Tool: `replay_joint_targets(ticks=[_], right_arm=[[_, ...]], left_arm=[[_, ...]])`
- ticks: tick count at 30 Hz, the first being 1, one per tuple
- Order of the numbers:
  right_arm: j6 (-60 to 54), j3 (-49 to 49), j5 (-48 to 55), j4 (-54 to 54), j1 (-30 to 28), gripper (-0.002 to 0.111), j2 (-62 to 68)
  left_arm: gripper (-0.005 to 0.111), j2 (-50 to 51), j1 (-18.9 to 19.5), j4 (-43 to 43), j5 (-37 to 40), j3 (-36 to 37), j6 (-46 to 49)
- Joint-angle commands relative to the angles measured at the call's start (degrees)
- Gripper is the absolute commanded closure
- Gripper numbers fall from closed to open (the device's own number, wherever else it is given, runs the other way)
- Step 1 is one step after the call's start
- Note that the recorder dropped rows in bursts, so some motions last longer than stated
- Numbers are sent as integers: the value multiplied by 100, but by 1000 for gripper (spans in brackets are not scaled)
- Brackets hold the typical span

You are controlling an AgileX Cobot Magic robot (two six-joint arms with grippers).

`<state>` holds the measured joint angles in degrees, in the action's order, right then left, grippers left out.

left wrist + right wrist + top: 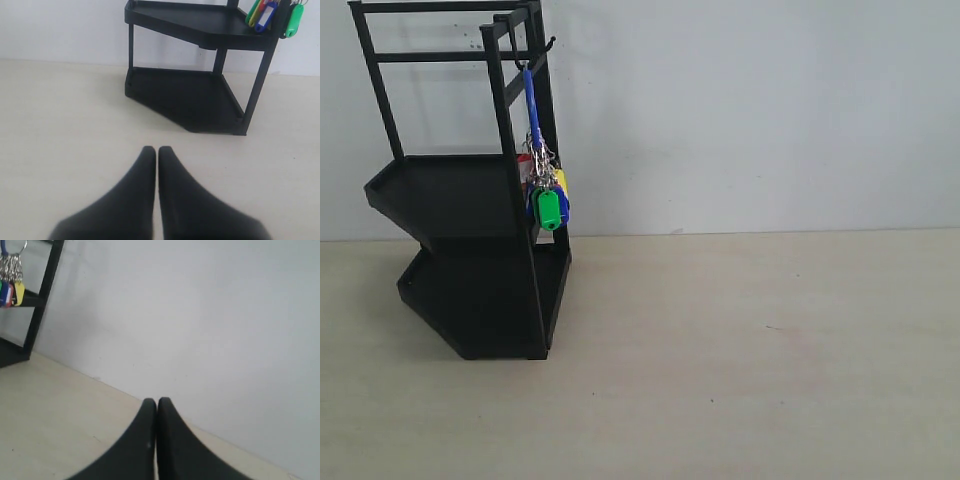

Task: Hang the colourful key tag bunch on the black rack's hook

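Observation:
The black rack (470, 250) stands at the left of the exterior view, against the white wall. From the hook (524, 66) at its top corner bar the colourful key tag bunch (547, 195) hangs by its blue loop, beside the upper tray. No arm shows in the exterior view. In the left wrist view my left gripper (157, 149) is shut with nothing in it, well short of the rack (200, 95); the tags (272, 15) dangle at the upper tray's corner. My right gripper (157, 401) is shut and empty, far from the tag bunch (11, 287).
A pale wooden table (740, 350) stretches from the rack to the right, with a white wall (750, 110) behind it. The rack's two trays hold nothing that shows.

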<state>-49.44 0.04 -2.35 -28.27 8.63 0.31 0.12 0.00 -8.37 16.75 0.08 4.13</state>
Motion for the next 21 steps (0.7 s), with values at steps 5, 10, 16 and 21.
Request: replay_joint_targets(ticks=[5,10,16,21], right_arm=[[-32,-4,40,-1848,-36,108,-31],[1657,-4,745,-580,-36,108,-31],[4883,-4,1795,2351,-36,108,-31],[5685,-4,2148,2925,-36,108,-31]], left_arm=[[102,-12,-4,28,-45,-8,20],[102,-12,-4,28,-45,-8,20],[102,-12,-4,28,-45,-8,20],[102,-12,-4,28,-45,-8,20]])
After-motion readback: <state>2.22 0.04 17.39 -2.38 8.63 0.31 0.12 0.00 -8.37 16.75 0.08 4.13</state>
